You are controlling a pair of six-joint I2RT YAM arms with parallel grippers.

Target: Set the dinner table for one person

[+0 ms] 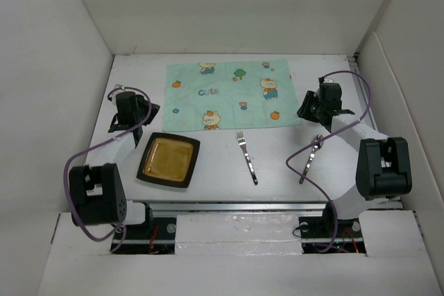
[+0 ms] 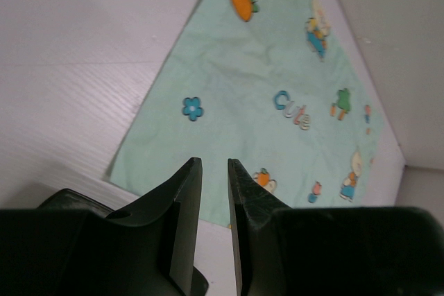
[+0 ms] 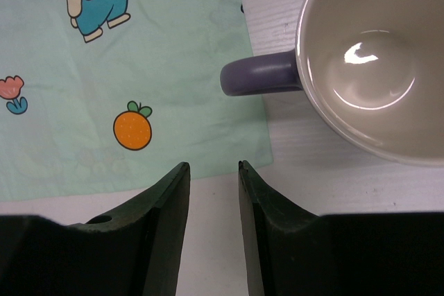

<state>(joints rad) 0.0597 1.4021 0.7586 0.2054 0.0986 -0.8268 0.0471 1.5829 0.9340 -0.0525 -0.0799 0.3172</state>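
The white dinner table (image 1: 222, 184) holds a mint-green cartoon placemat (image 1: 232, 95) at the back centre. A square black-rimmed plate with an amber centre (image 1: 168, 159) lies front left. A fork (image 1: 246, 157) lies in the middle and a spoon (image 1: 310, 158) at the right. My left gripper (image 1: 148, 113) (image 2: 214, 161) hovers at the placemat's left edge (image 2: 270, 88), empty, jaws almost together. My right gripper (image 1: 306, 109) (image 3: 214, 165) is slightly open and empty over the placemat's near right corner (image 3: 139, 67). A cream mug with a purple handle (image 3: 368, 53) stands just beyond it.
White walls enclose the table on the left, back and right. The mug is hidden under the right wrist in the top view. Purple cables loop from both arms over the table, the right one near the spoon.
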